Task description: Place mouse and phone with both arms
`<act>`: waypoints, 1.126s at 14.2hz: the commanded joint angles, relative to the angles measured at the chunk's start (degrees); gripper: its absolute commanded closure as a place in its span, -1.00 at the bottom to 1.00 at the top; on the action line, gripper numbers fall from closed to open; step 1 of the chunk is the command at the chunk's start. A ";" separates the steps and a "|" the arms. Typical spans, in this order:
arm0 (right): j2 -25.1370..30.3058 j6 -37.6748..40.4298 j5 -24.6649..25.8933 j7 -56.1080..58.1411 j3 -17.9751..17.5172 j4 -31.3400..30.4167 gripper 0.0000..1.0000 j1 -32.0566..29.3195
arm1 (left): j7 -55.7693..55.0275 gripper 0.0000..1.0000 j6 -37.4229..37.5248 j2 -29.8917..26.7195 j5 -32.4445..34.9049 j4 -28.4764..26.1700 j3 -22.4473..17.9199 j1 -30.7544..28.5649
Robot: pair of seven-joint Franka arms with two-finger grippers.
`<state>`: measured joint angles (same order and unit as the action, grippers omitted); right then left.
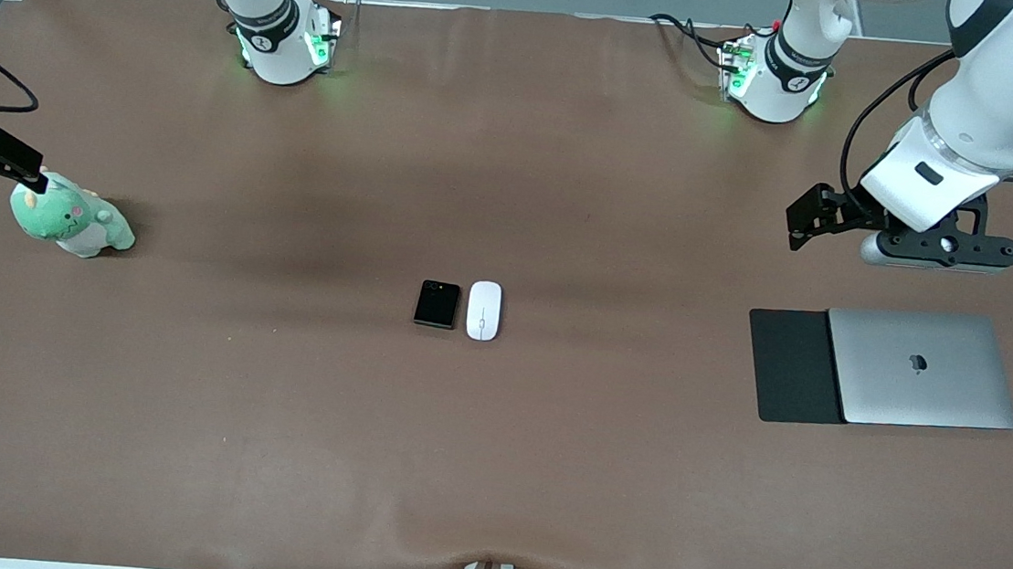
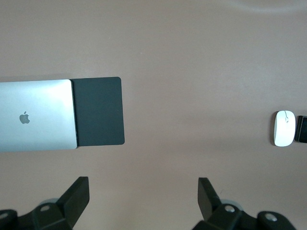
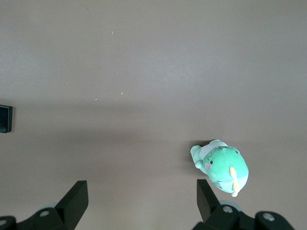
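Note:
The white mouse [image 1: 484, 310] and the black folded phone [image 1: 437, 304] lie side by side mid-table, the phone toward the right arm's end. My left gripper [image 1: 804, 221] is open and empty, up over bare table beside the mouse pad. Its wrist view [image 2: 143, 191] shows the mouse [image 2: 284, 128] and an edge of the phone [image 2: 302, 129] far off. My right gripper [image 1: 21, 169] is open and empty, up over the table at the right arm's end. Its wrist view [image 3: 142, 194] shows only the phone's edge [image 3: 5, 119]; the mouse is out of that view.
A closed silver laptop [image 1: 921, 368] lies partly on a flat black mouse pad [image 1: 793, 365] at the left arm's end; both show in the left wrist view, laptop [image 2: 36, 115], pad [image 2: 98, 111]. A green plush toy [image 1: 72, 219] [image 3: 220, 166] sits below the right gripper.

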<state>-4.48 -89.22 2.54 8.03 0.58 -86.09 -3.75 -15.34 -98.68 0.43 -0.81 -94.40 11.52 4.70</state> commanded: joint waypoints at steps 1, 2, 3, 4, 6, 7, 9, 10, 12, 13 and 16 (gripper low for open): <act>-0.52 0.10 -0.17 0.41 -0.23 0.58 -1.00 -0.12 | -1.01 -1.00 0.59 -0.17 0.99 0.36 0.35 -0.13; -0.53 0.10 -0.17 0.41 -0.23 0.58 -1.00 -0.03 | -1.01 -1.00 0.59 -0.08 0.90 0.45 0.35 -0.13; -0.53 0.10 -0.17 0.41 -0.23 0.49 -1.00 -0.03 | -1.18 -1.00 0.68 -0.08 0.90 0.45 0.35 -0.22; -0.79 -0.07 -0.26 0.41 -0.23 0.40 -1.00 -0.03 | -1.01 -1.00 0.76 -0.08 0.90 0.54 0.35 -0.39; -1.05 -1.04 -0.26 0.41 -0.31 0.40 -1.00 -0.12 | -1.18 -1.00 1.55 -0.17 0.90 -0.08 0.35 -0.22; -1.05 -1.30 -0.26 0.41 -0.31 0.31 -1.00 -0.12 | -1.10 -1.00 3.04 -0.25 0.90 -0.08 0.35 -0.31; -1.05 -1.57 -0.26 0.41 -0.31 0.14 -1.00 -0.12 | -0.92 -1.00 3.93 -0.60 0.90 -0.60 0.35 -0.66; -1.14 -1.65 -0.61 0.41 -0.31 0.14 -1.00 -0.12 | -0.92 -1.00 3.93 -1.13 0.90 -0.78 0.35 -0.75; -1.14 -1.83 -0.70 0.41 -0.31 -0.12 -1.00 0.49 | -0.75 -1.00 3.84 -2.18 0.90 -1.92 0.26 -0.84; -1.14 -1.83 -0.70 0.41 -0.31 -0.13 -1.00 0.84 | -0.75 -1.00 3.93 -2.45 0.90 -2.53 0.26 -0.84; -1.14 -1.74 -0.70 0.49 -0.31 -0.13 -1.00 0.32 | -0.04 -1.00 3.49 -4.55 0.90 -5.43 0.17 -0.84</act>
<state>-5.70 -90.80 2.38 8.09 0.31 -86.20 -3.10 -15.37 -95.15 -0.89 -0.81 -96.37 11.44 4.28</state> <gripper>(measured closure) 0.000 0.000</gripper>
